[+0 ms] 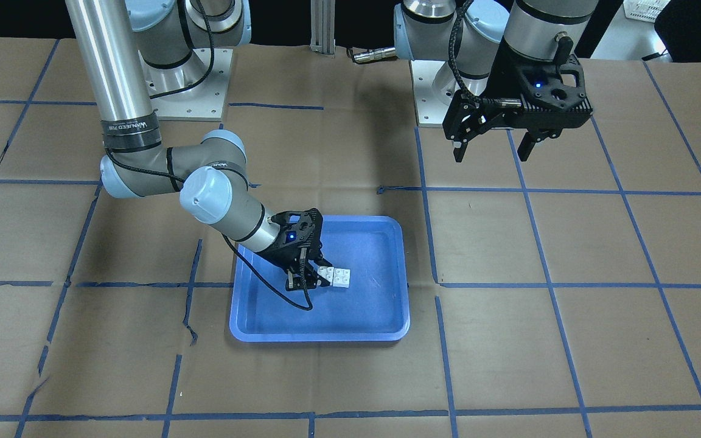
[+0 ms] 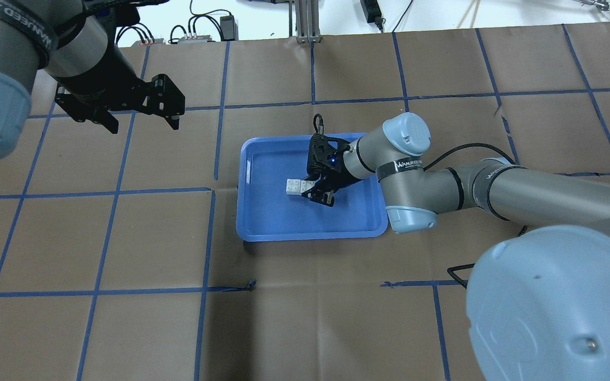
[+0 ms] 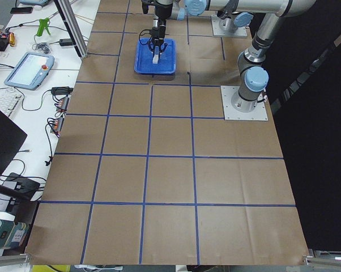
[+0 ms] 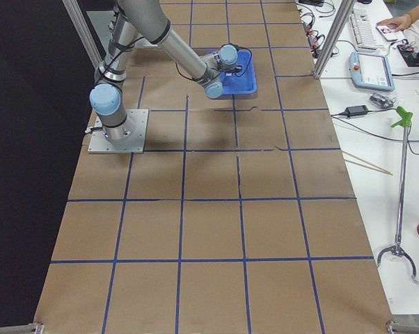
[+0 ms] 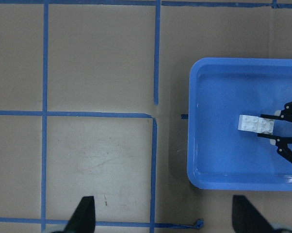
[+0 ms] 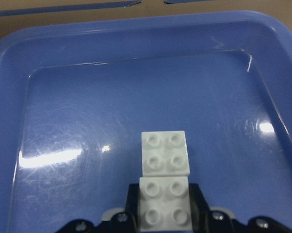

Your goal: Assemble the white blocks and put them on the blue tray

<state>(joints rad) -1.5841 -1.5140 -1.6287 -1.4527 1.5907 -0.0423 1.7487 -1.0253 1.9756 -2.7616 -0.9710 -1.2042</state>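
Two white blocks (image 1: 337, 277) lie joined end to end on the floor of the blue tray (image 1: 320, 334), near its middle. My right gripper (image 1: 309, 281) reaches low into the tray and is shut on the nearer block. In the right wrist view the blocks (image 6: 164, 189) sit between the pads, the far one sticking out ahead. The overhead view shows the blocks (image 2: 297, 186), the right gripper (image 2: 313, 191) and the tray (image 2: 310, 235). My left gripper (image 2: 141, 114) is open and empty, raised above bare table well to the tray's side. Its wrist view shows the blocks (image 5: 256, 124) in the tray (image 5: 194, 145).
Brown paper with a blue tape grid (image 2: 215, 190) covers the table. The two arm bases (image 1: 192, 91) stand at the robot's edge. A cable (image 1: 299, 304) loops from the right wrist into the tray. Benches with gear line the table's far side (image 3: 29, 62).
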